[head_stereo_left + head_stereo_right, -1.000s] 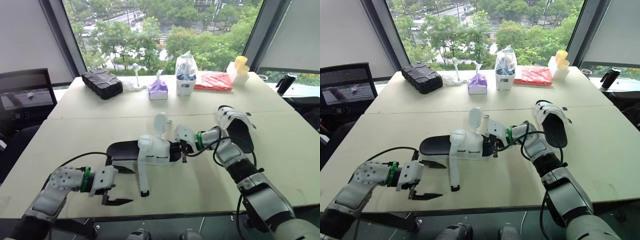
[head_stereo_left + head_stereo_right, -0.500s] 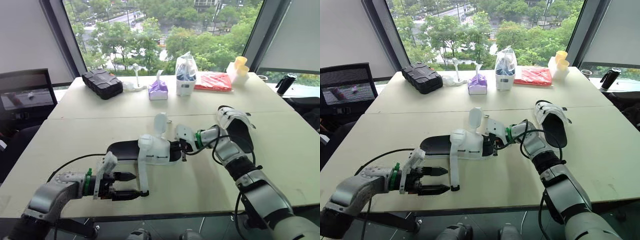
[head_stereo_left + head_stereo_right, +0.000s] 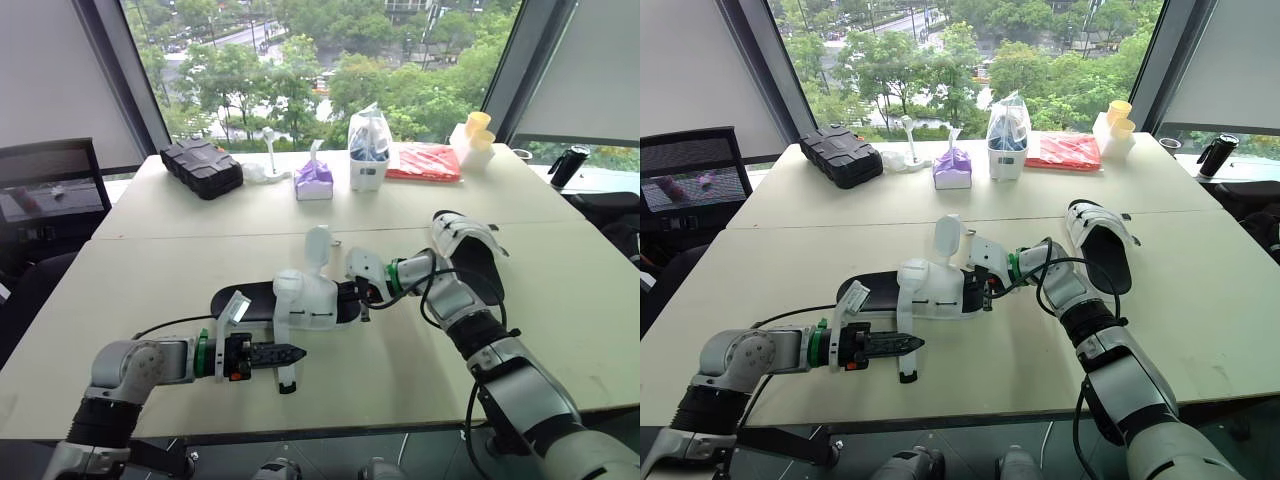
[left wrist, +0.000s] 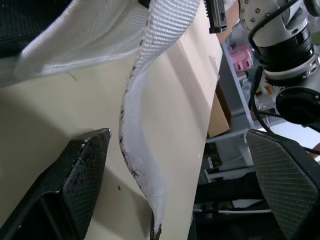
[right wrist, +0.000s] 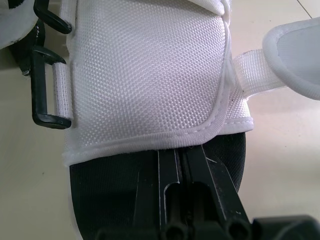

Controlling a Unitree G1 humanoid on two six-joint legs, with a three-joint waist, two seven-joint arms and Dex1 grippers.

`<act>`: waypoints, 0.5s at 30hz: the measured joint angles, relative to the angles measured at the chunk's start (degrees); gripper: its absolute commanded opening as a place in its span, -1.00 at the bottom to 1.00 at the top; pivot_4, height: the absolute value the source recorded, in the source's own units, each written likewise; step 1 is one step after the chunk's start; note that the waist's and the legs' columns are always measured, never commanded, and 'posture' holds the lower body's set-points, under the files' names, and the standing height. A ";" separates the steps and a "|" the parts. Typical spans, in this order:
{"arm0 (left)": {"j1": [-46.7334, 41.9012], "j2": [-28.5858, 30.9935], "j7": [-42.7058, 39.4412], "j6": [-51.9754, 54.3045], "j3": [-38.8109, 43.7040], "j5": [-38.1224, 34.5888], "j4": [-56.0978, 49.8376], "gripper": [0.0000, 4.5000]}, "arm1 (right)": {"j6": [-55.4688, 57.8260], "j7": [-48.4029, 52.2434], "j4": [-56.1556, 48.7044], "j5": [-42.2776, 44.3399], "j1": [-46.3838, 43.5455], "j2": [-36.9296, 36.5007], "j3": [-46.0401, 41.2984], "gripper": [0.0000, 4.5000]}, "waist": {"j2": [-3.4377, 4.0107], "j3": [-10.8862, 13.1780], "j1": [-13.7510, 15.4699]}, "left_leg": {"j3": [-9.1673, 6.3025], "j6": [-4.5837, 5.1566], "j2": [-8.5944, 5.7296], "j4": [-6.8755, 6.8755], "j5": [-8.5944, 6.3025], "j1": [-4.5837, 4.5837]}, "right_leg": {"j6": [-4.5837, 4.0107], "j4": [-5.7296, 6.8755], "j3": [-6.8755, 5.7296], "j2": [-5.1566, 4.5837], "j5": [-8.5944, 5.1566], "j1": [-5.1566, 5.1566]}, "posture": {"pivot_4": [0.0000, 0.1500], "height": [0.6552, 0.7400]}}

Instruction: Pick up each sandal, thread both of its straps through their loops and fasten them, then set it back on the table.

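My left gripper [image 3: 298,351] is spread wide and holds nothing. Its two fingers straddle the loose strap [image 4: 140,170] that trails off the near sandal [image 3: 300,298], with the strap running between them unpinched. That forearm lies low and level over the table [image 3: 180,260], pointing along the sandal's near side. My right gripper [image 3: 362,301] is shut on itself, its fingertips tucked under the upper at the sandal's right end, wrist bent inward toward it. The sandal lies flat on the table. The second sandal [image 3: 470,250] sits beyond its right end.

Left gripper [image 3: 917,343] beside sandal's [image 3: 940,292] strap [image 3: 901,318]
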 measured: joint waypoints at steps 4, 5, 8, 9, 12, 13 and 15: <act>-0.37 -0.88 1.31 0.00 0.46 0.03 1.32 -0.46 | 0.02 0.00 -0.02 0.00 -0.01 0.00 0.00 -1.00 | 0.00 0.00 0.01 | -0.01 0.00 0.00 -0.02 0.00 0.00 | 0.00 0.01 0.00 0.00 0.00 0.00 | 1.00 1.00; -0.46 -0.96 1.56 -0.06 0.58 0.04 1.41 -0.69 | 0.04 0.00 -0.03 0.00 -0.01 0.00 0.00 -1.00 | 0.00 0.00 0.01 | -0.01 0.00 0.00 -0.02 0.00 0.00 | 0.00 0.01 0.00 0.00 0.00 0.00 | 1.00 1.00; -0.52 -0.88 1.64 -0.10 0.61 0.04 1.67 -0.96 | 0.14 0.01 -0.06 0.00 -0.01 0.01 0.00 -1.00 | 0.00 0.00 0.01 | 0.00 -0.03 0.00 -0.01 -0.02 0.00 | -0.01 0.00 0.00 -0.01 0.00 0.00 | 1.00 1.00; -0.54 -0.78 1.61 -0.10 0.61 0.04 1.78 -0.96 | 0.18 0.00 -0.07 0.00 -0.01 0.01 0.00 -1.00 | 0.00 0.00 0.01 | 0.00 -0.04 0.00 -0.02 -0.02 0.00 | -0.01 0.00 0.00 -0.01 0.00 0.00 | 1.00 1.00; -0.90 0.42 0.08 0.25 0.61 -0.15 1.75 -0.96 | 0.21 0.01 -0.11 0.00 -0.01 0.00 0.00 -1.00 | 0.00 0.00 0.00 | 0.00 -0.04 0.00 -0.02 -0.03 -0.01 | -0.01 0.00 0.00 -0.01 -0.01 0.00 | 1.00 1.00; -1.93 0.88 -0.74 0.70 0.70 -0.29 1.98 -0.96 | 0.22 0.05 -0.10 0.01 0.00 -0.11 -0.07 -1.00 | 0.00 0.00 0.00 | 0.00 -0.05 0.00 -0.02 -0.03 -0.01 | -0.02 0.00 0.00 -0.01 -0.01 -0.01 | 1.00 1.00; -5.64 0.60 -1.61 1.31 1.95 -1.60 3.28 -0.96 | 0.31 0.00 -0.10 -0.10 -0.03 -0.23 -0.11 -1.00 | -0.01 0.01 0.24 | -0.04 -0.07 0.00 0.02 -0.04 -0.02 | -0.02 -0.02 -0.04 0.00 -0.01 -0.04 | 1.00 1.00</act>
